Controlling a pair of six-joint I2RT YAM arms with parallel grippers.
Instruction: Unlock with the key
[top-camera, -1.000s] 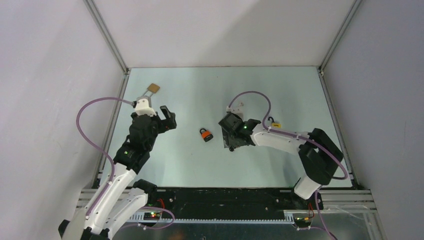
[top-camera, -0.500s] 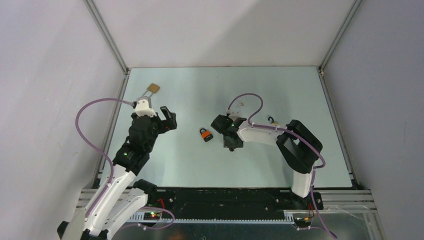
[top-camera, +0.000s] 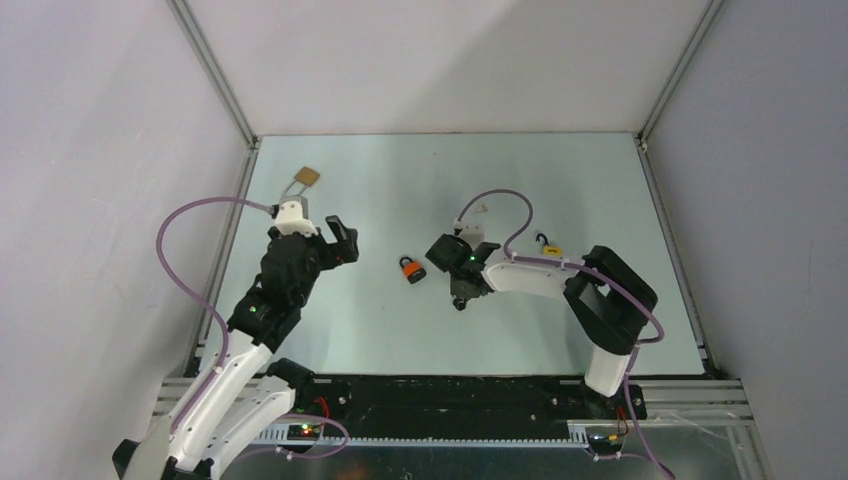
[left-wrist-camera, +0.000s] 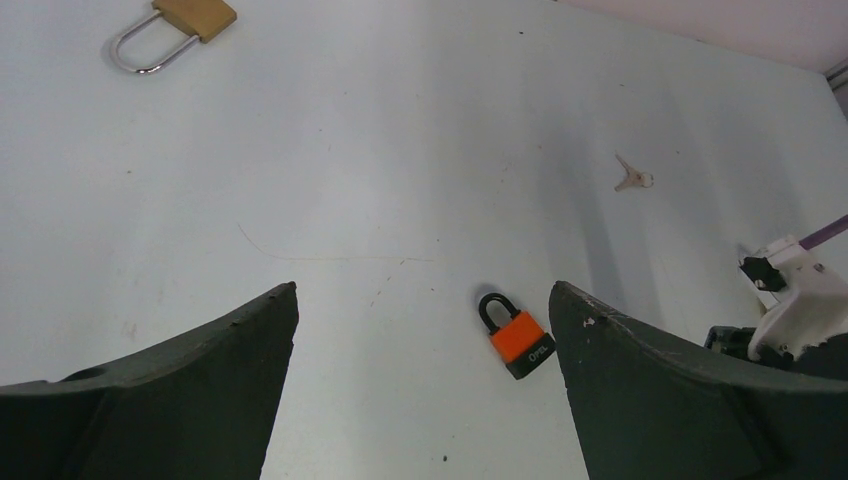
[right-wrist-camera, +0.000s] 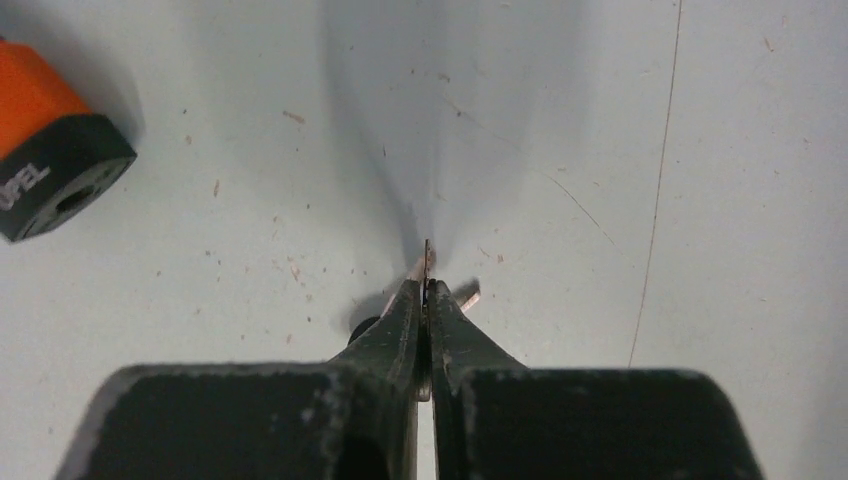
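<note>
Orange-and-black padlock (top-camera: 411, 268) lies flat mid-table on the pale, scuffed tabletop (top-camera: 400, 180), with grey walls all round. The right gripper (right-wrist-camera: 427, 292) sits low just beside it, jaws pinched tight on a thin silver key (right-wrist-camera: 427, 262) seen edge-on. The left gripper (left-wrist-camera: 422, 295) hovers with its jaws spread wide, holding nothing. Since a second ago the right wrist has slid left toward the padlock and its elbow has folded in.

Orange padlock (top-camera: 411, 268) lies mid-table. Right gripper (top-camera: 461, 298) near, at its 4 o'clock. Brass padlock (top-camera: 304, 178) well apart at 10 o'clock; yellow padlock (top-camera: 548, 246) at 3 o'clock.
</note>
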